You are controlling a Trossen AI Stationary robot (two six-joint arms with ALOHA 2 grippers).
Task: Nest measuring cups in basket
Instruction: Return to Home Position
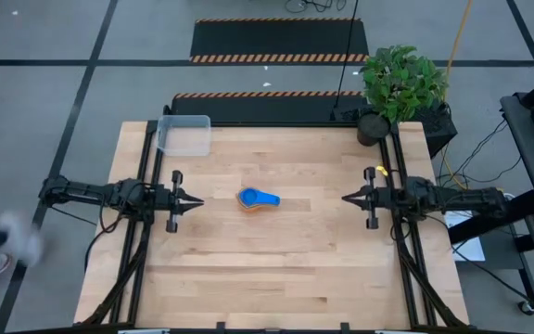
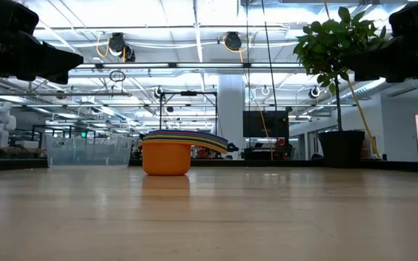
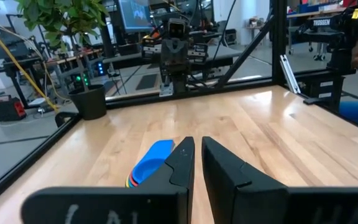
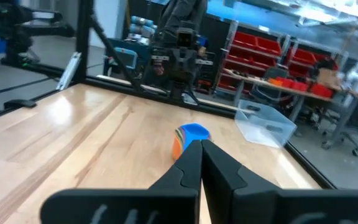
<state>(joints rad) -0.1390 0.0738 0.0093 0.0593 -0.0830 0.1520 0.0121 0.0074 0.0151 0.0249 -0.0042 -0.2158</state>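
Note:
The measuring cups (image 1: 258, 199) stand nested in one stack at the middle of the table, a light blue one on top. The orange bottom cup (image 2: 167, 158) rests upright on the wood, and the stacked handles (image 2: 198, 140) point toward the table's right. The basket (image 1: 184, 134), a clear tub, sits at the far left corner with nothing in it. My left gripper (image 3: 198, 149) hovers level at the table's left side, pointing at the stack, with a narrow gap between its fingers. My right gripper (image 4: 201, 149) hovers level at the right side, shut, also well short of the stack.
A black plant pot (image 1: 375, 125) with a leafy plant stands at the far right corner. Dark frame rails (image 1: 146, 167) run along the table's left and right sides under the arms. Bare wood lies between the stack and the basket and toward the near edge.

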